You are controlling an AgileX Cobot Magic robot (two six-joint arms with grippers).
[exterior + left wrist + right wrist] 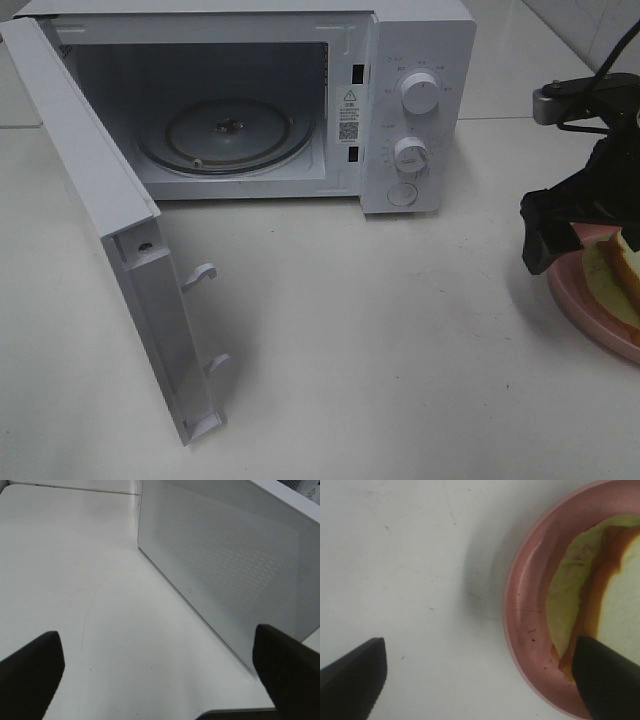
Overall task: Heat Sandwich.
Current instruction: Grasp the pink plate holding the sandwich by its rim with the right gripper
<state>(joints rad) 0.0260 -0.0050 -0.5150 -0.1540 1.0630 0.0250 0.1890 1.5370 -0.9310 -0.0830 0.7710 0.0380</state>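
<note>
Exterior high: microwave [250, 100] door [110, 250] stands wide, glass turntable [225, 135] bare, so cavity ready for food; sandwich [625, 262] lies on pink plate [525, 630] on worktop [380, 350], well right of microwave, not yet loaded; right jaws apart, straddling plate rim on microwave side, likely lining up grip on plate; left jaws apart, empty, low beside door's outer face, clear of loading path.

One microwave [300, 60], two knobs [419, 92], one button [401, 194], one plate [583, 315], one sandwich [626, 265].
</note>
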